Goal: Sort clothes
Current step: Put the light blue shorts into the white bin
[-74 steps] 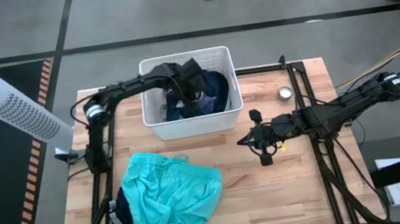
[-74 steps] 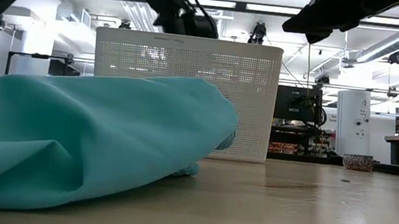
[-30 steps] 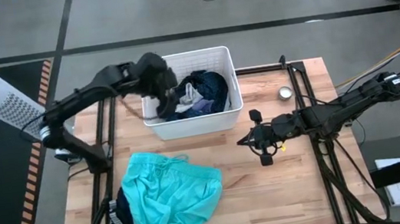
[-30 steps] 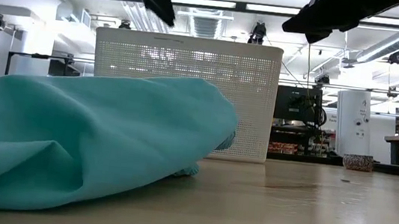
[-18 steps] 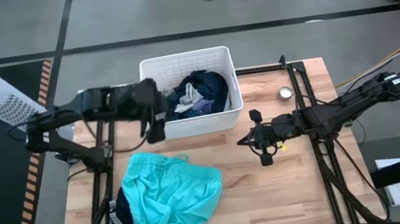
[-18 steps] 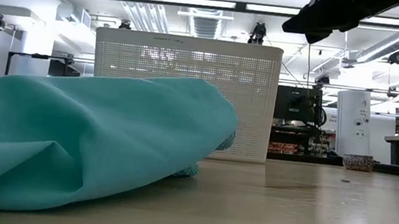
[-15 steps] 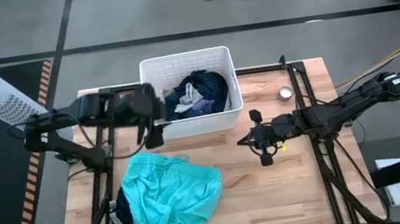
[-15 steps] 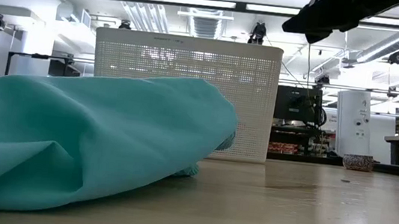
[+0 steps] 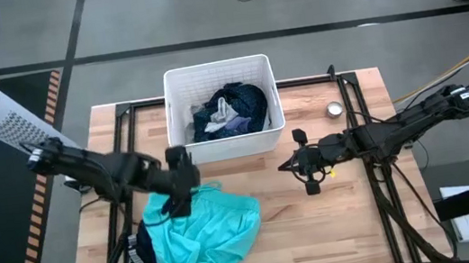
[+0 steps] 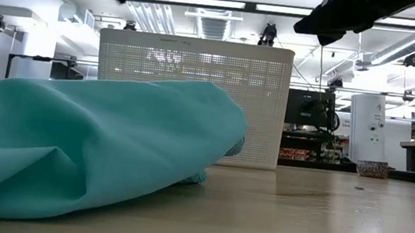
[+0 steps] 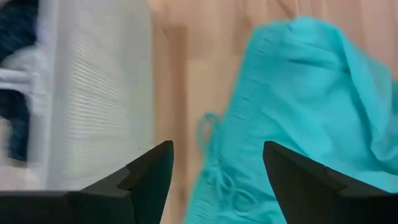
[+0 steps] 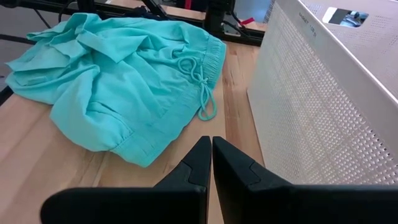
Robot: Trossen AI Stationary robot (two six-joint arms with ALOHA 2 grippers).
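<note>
— Over the table point(image 9: 337, 218), near its front left: lying in a heap, turquoise garment point(image 9: 203, 235), soft and floppy, probably light.

— Hovering right above its top edge: left gripper point(image 9: 178, 189), fingers point(image 11: 146, 180) spread apart, holding nothing.

— Probably best pinching by the bunched waistband with the drawstring point(image 12: 198, 81). Likely sagging and sliding once lifted.

— Waiting at mid-table, right of the bin point(image 9: 227, 146): right gripper point(image 9: 308, 172), fingers pressed together, empty.

— Peeking from under the turquoise: dark clothes point(image 9: 142, 253), mostly hidden. Piled inside the bin: more clothes point(image 9: 228, 114), hard telling apart.
</note>
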